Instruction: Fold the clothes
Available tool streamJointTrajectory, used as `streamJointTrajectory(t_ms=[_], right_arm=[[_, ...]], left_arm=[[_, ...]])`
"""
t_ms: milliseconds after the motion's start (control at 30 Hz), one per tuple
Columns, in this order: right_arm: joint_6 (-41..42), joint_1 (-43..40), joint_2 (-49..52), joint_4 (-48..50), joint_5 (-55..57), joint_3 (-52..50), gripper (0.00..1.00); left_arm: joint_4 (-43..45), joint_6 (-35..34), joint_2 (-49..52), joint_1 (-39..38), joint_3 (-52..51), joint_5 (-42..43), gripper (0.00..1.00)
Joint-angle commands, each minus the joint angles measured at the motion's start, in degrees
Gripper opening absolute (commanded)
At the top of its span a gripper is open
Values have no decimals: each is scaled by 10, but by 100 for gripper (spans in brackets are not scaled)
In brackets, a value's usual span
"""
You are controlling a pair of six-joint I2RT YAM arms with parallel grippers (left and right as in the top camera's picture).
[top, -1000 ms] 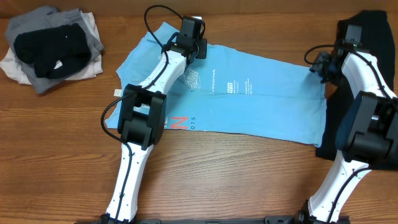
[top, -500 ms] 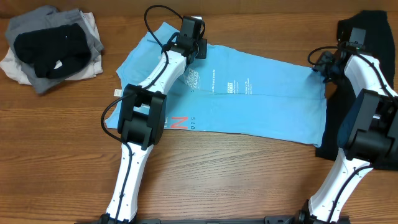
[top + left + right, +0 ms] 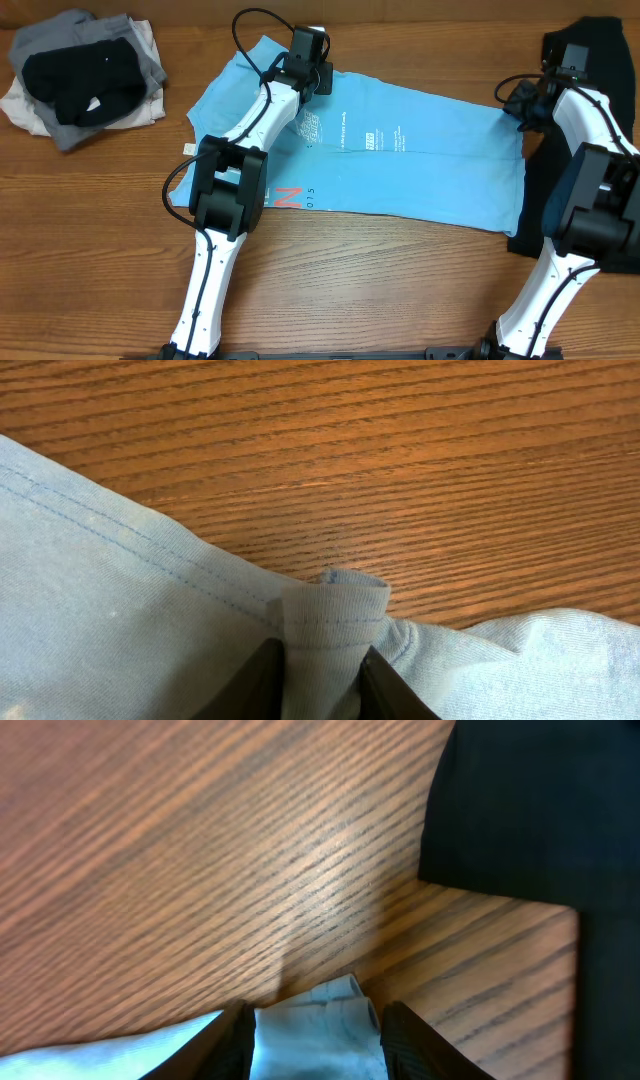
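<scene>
The light blue T-shirt (image 3: 420, 170) lies spread flat on the wooden table, white logos and red lettering facing up. My left gripper (image 3: 321, 78) sits at its far edge, shut on a pinched fold of the hem (image 3: 330, 610), with the gripper (image 3: 320, 660) low on the cloth. My right gripper (image 3: 517, 100) is at the shirt's far right corner. In the right wrist view the gripper (image 3: 316, 1025) is still open around a bunched bit of blue fabric (image 3: 325, 1005) that fills the space between the fingers.
A black garment (image 3: 592, 45) lies under and behind my right arm at the table's right side; it also shows in the right wrist view (image 3: 530, 800). A pile of grey, black and cream clothes (image 3: 85, 75) sits at the far left corner.
My right gripper has shifted slightly toward the far right without moving the shirt corner. The left arm has not moved.
</scene>
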Motion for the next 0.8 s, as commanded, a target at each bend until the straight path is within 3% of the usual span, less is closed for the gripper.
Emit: streamJointTrajectory(t_ms=[0,233,367,467,533,767], right_arm=[[-2,2,23,5,-2,2,45],[-7,2,27,12,1,2,45],[-7,2,27,12,1,2,28],[-3,2,27,12,3,2,9],[2,2,27,10,16,2,4],[3,2,27,7,30,2,4]], left_arm=[[-1,-3,9,3,7,-6,27],[-1,-3,9,3,7,-7,27],[0,-3,9,3,7,-7,23],[2,8,6,3,8,-7,20],[-3,19,-1,3,12,-7,18],[-31,47,-43,3,35,-16,16]])
